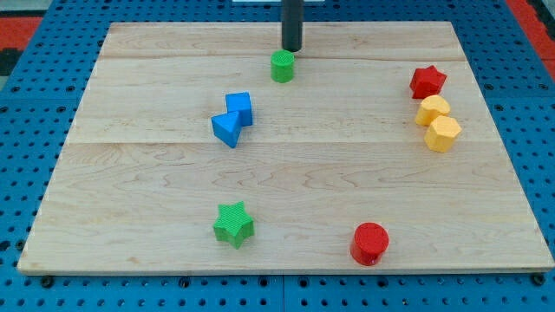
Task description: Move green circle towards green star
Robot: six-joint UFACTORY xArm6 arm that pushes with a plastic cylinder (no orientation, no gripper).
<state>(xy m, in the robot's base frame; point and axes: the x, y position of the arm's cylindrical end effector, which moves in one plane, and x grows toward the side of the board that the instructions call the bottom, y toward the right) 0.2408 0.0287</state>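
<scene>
Camera view, one frame. Items on the wooden desk point(286, 173):

1. Green circle point(282, 66): short cylinder, upright, at 12 o'clock from the desk's centre, near the far edge.
2. My tip point(291, 48): lower end of a straight dark rod, just beside the green circle at its 12 to 1 o'clock side; contact cannot be judged. No jaws on this rig, so no opening to report.
3. Green star point(233, 224): at 7 o'clock from the desk's centre, near the bottom edge, well apart from the green circle and roughly at its 6 to 7 o'clock.
4. Blue cube point(239, 107): at 10 o'clock from centre, between the two green blocks.
5. Blue block point(226, 129), wedge-like: touching the blue cube at its 7 o'clock.
6. Red star point(427, 81): at 2 o'clock, near the right edge.
7. Yellow block point(433, 110), rounded: at the red star's 6 o'clock, close by.
8. Yellow hexagon point(443, 133): touching the yellow block at its 5 o'clock.
9. Red circle point(369, 243): cylinder, at 5 o'clock, near the bottom edge.
</scene>
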